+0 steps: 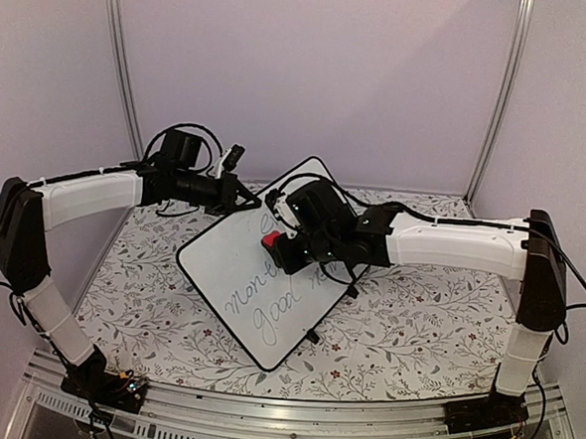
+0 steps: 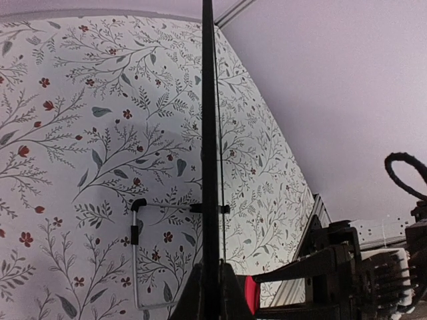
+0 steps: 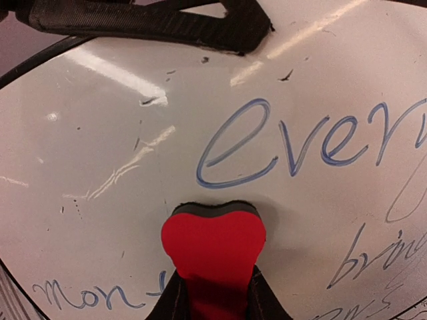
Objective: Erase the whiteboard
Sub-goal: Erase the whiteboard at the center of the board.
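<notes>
The whiteboard (image 1: 239, 281) stands tilted at the table's middle, with blue-grey handwriting on its face (image 3: 120, 133). My left gripper (image 1: 237, 191) is shut on the board's upper left edge; in the left wrist view (image 2: 210, 293) the black frame (image 2: 208, 133) runs edge-on between the fingers. My right gripper (image 1: 283, 251) is shut on a red eraser (image 1: 271, 240), squeezed between the fingers. In the right wrist view the gripper (image 3: 213, 293) presses the eraser (image 3: 213, 247), dark felt side down, on the board just below the word "every".
A floral cloth (image 1: 416, 327) covers the table. The board's wire stand (image 2: 137, 253) and black feet (image 1: 313, 335) rest on it. Grey walls enclose the back and sides. An aluminium rail (image 1: 291, 413) runs along the near edge.
</notes>
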### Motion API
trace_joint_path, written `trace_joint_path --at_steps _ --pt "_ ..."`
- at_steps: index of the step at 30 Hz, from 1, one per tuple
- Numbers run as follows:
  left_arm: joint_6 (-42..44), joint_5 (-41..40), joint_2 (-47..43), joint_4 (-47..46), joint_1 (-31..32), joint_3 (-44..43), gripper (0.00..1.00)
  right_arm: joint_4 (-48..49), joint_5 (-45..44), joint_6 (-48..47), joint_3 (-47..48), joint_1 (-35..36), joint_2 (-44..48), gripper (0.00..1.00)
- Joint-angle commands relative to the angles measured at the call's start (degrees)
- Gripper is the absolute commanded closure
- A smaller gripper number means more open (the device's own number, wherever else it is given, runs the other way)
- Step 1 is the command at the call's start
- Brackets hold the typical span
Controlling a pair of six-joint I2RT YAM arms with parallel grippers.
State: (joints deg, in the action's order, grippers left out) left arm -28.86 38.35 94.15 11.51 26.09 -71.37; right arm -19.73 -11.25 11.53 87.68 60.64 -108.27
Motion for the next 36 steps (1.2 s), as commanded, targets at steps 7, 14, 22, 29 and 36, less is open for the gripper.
trace_joint_path --at_steps 7,14,22,29,36 --pt "2.1 2.3 1.1 0.8 1.5 1.4 1.00 0.3 0.6 -1.6 7.6 -2.3 -4.8 0.94" --pt "2.1 2.4 1.4 0.8 1.6 1.4 1.00 -1.6 1.3 -3.1 13.3 -3.5 -7.8 0.95" --pt "2.2 1.8 1.2 0.9 1.4 1.4 1.00 -0.2 3.1 -2.0 5.5 -3.6 -5.5 0.96" --pt "2.2 1.8 1.6 0.9 1.4 1.5 1.00 2.1 3.0 -0.4 -3.6 -3.6 -0.4 0.96" --pt "2.2 1.6 1.5 0.9 1.3 1.5 1.00 2.4 3.2 0.0 -4.5 -3.6 0.9 0.96"
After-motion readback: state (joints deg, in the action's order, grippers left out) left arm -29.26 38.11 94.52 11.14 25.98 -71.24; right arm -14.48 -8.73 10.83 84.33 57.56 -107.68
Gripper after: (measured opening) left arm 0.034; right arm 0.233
